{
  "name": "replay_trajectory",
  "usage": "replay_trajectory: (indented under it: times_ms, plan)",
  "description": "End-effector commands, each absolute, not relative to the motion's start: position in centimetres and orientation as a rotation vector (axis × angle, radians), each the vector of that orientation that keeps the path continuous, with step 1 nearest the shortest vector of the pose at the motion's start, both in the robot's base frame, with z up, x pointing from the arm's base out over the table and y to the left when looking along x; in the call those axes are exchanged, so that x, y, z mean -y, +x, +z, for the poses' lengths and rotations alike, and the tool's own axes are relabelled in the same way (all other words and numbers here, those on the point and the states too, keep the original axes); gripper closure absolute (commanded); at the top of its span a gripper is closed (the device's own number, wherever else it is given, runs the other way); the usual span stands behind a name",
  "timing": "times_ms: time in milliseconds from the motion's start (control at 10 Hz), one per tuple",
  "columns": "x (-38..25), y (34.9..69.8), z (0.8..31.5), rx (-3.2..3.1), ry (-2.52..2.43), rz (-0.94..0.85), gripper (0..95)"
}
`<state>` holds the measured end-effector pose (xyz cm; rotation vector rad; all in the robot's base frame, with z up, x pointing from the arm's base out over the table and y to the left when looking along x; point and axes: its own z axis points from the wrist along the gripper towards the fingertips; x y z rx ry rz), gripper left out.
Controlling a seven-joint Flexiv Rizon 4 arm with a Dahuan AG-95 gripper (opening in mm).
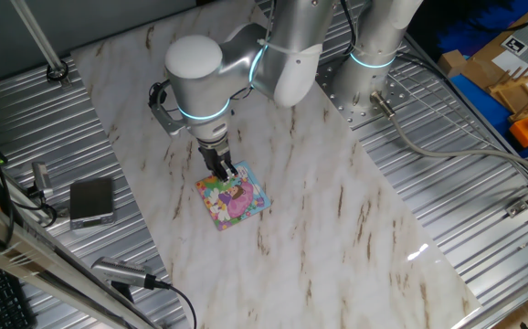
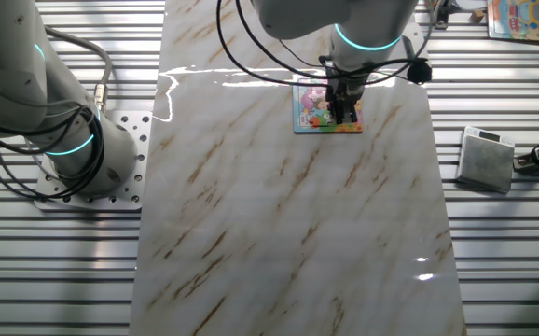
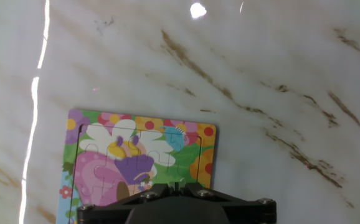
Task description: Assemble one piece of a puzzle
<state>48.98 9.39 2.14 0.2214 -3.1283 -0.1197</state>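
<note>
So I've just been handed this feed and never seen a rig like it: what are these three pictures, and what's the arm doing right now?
It is one robot arm with a two-finger gripper, working over a marble-patterned table top. Two pictures come from fixed cameras on different sides of the table. The third comes from a camera on the hand, looking down along the fingers. The gripper sits low over a small square cartoon puzzle, seen in the other fixed view too and in the hand view. The hand's dark body hides the fingertips, so I cannot tell whether they hold the loose piece or whether it is already in. A grey box lies off the marble.
</note>
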Motion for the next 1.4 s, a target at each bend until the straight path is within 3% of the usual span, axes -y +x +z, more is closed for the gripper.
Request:
replay_trajectory:
  times_ms: [100,1400]
  plan:
    - [-9.4,48.7,2.0,3.130,0.222,-0.121,95.0]
    - [-9.5,47.7,1.1,3.131,0.230,-0.123,95.0]
